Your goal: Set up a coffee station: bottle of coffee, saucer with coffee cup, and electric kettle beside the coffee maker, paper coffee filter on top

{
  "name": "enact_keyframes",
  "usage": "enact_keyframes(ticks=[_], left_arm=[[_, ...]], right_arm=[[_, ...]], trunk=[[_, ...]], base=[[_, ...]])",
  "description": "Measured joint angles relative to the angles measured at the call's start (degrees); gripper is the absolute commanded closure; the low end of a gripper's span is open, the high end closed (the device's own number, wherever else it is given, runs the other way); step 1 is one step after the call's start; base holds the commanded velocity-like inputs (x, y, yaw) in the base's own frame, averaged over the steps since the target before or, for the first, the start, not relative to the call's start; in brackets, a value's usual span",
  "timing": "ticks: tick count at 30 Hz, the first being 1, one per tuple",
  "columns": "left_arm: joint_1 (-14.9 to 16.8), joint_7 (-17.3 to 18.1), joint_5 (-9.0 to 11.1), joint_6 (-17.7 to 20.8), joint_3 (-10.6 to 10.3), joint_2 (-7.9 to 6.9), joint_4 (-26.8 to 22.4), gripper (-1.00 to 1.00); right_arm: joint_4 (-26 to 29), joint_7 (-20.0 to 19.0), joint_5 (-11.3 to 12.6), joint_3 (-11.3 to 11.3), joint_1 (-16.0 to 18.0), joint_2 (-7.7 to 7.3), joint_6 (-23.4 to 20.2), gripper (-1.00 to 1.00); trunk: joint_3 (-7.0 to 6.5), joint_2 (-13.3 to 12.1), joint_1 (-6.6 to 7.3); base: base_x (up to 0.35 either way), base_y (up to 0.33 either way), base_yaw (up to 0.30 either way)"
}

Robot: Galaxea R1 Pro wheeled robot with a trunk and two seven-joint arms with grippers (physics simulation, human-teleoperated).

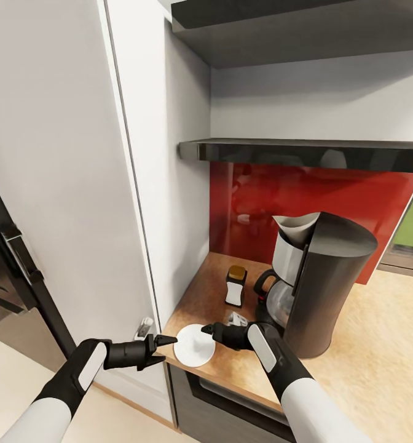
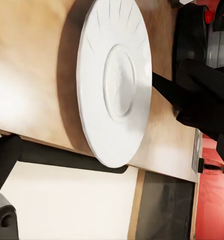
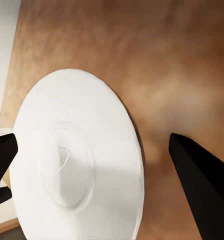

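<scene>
Now the small flat round white saucer (image 1: 194,345) lies at the light-wood surface's (image 1: 366,344) front-left corner, directly beneath the right end effector (image 1: 210,330), whose fingers stand apart; the left end effector (image 1: 162,347), also apart, hovers just off that edge.

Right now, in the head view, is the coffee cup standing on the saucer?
No, the saucer lies bare on the kitchen countertop, with nothing on it.

Left claw (image 1: 159,349) open, level, pointing right; right claw (image 1: 208,329) open (fingers spread wide), pointing left.
</scene>
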State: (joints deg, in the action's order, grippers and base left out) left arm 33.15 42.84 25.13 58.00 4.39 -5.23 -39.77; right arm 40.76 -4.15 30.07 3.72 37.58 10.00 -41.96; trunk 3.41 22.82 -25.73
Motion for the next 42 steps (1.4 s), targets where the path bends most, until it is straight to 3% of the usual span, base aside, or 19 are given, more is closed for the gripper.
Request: enact_keyframes(ticks=[12, 15, 16, 30, 42], left_arm=[[0.0, 0.0, 0.1, 0.1, 0.0, 0.03, 0.0, -1.00], [0.0, 0.3, 0.2, -3.1, 0.0, 0.27, -0.2, -1.00], [0.0, 0.5, 1.3, -3.3, 0.1, 0.31, -0.4, -1.00], [0.1, 0.8, 1.4, -3.1, 0.3, 0.21, -1.0, -1.00], [0.3, 0.7, 1.3, -2.5, 0.5, 0.18, -6.5, -1.00]], right_arm=[[0.0, 0.0, 0.0, 0.0, 0.0, 0.00, 0.0, -1.00], [0.0, 0.0, -0.1, 0.0, 0.0, 0.00, 0.1, -1.00], [0.0, 0.0, 0.0, 0.1, 0.0, 0.00, 0.1, -1.00], [0.1, 0.0, 0.0, 0.1, 0.0, 0.00, 0.1, -1.00], [0.5, 0.2, 0.1, 0.1, 0.0, 0.00, 0.1, -1.00]], trunk=[[0.00, 0.0, 0.00], [-0.01, 0.0, -0.04], [-0.02, 0.0, -0.04], [-0.02, 0.0, -0.01], [-0.02, 0.0, -0.01]], base=[[-0.006, 0.000, 0.000], [-0.226, 0.000, 0.000], [-0.289, 0.000, 0.000], [-0.065, 0.000, 0.000], [0.000, 0.000, 0.000]])
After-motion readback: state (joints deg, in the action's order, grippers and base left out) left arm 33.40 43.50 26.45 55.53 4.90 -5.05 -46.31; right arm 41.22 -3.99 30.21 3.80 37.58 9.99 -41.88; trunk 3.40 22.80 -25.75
